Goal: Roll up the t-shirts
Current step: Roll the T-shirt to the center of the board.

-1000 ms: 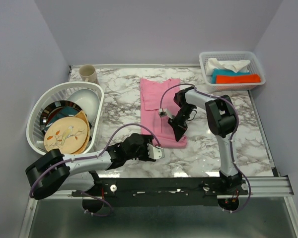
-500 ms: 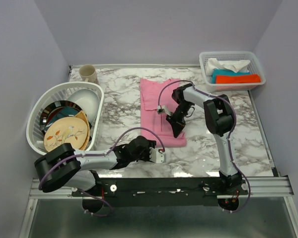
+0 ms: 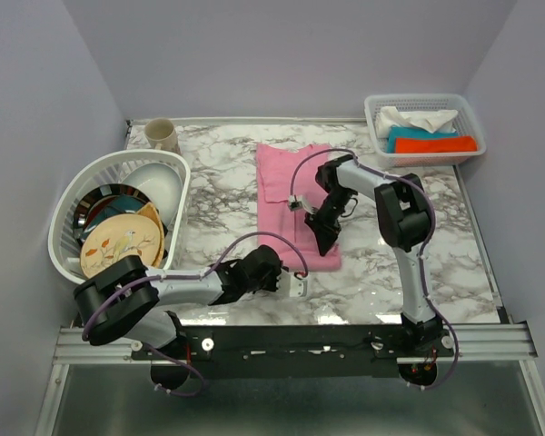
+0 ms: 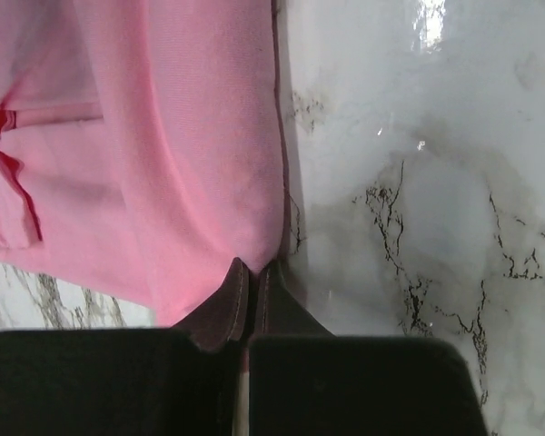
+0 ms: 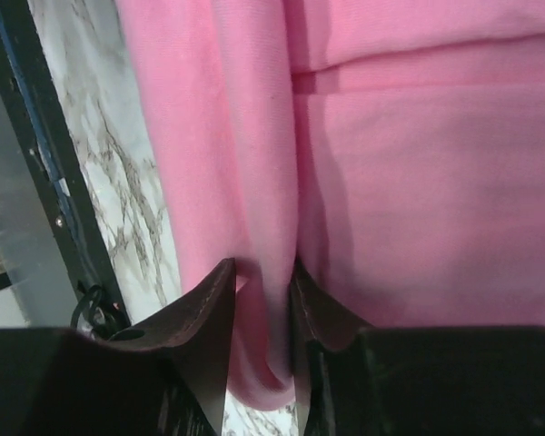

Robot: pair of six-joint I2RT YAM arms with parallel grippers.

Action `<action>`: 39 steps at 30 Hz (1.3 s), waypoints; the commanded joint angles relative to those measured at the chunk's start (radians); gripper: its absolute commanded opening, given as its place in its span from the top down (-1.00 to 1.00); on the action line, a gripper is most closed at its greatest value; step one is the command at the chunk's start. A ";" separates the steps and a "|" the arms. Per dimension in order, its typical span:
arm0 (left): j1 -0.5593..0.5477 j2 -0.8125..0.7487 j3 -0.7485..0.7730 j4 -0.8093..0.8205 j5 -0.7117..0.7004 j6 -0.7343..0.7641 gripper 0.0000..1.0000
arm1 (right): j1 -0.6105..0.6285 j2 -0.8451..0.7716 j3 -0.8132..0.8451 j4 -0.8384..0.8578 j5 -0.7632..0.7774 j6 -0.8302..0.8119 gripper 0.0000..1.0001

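Starting at the near edge of the white marble table [image 3: 209, 191], the left gripper [image 3: 292, 283] lies low along the near hem of the plain pink t-shirt of thin soft fabric [image 3: 286, 186]. In the wrist view its two fingers [image 4: 232, 295] are pressed together right at the cloth's border. Whether any fabric is nipped between them I cannot tell.

Just beyond, toward the hem's right corner, the right gripper [image 3: 325, 242] points back at the near edge. It is opening, with a raised fold of the pink t-shirt [image 5: 391, 136] loose between its fingers [image 5: 209, 309].

The garment is folded into a long strip in the middle of the table, its long axis running from the near edge to the far edge. Almost all of it therefore stretches away from both grippers toward the far edge.

The roll likely turns on that relation. Both arms sit at the near end, the right one letting go, and the cloth would have to be turned over along its length, away from the bases.
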 commanded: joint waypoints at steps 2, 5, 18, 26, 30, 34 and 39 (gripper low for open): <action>0.084 -0.008 0.138 -0.236 0.214 -0.053 1.00 | -0.078 -0.214 -0.181 0.196 -0.008 -0.001 -0.03; 0.146 0.015 0.230 -0.357 0.352 -0.073 1.00 | -0.132 -0.390 -0.310 0.327 -0.045 0.012 -0.15; 0.307 0.161 0.482 -0.612 0.617 -0.143 1.00 | -0.029 -1.117 -1.050 1.095 0.035 -0.016 -0.39; 0.341 0.171 0.517 -0.624 0.676 -0.186 1.00 | 0.104 -1.104 -1.102 1.141 0.084 -0.053 -0.41; 0.365 0.176 0.531 -0.638 0.722 -0.215 1.00 | 0.150 -1.099 -1.136 1.204 0.141 -0.018 -0.44; 0.391 0.193 0.548 -0.661 0.769 -0.239 1.00 | 0.181 -1.111 -1.156 1.242 0.173 0.026 -0.44; 0.402 0.202 0.548 -0.657 0.794 -0.246 1.00 | 0.231 -1.090 -1.203 1.328 0.305 0.043 -0.44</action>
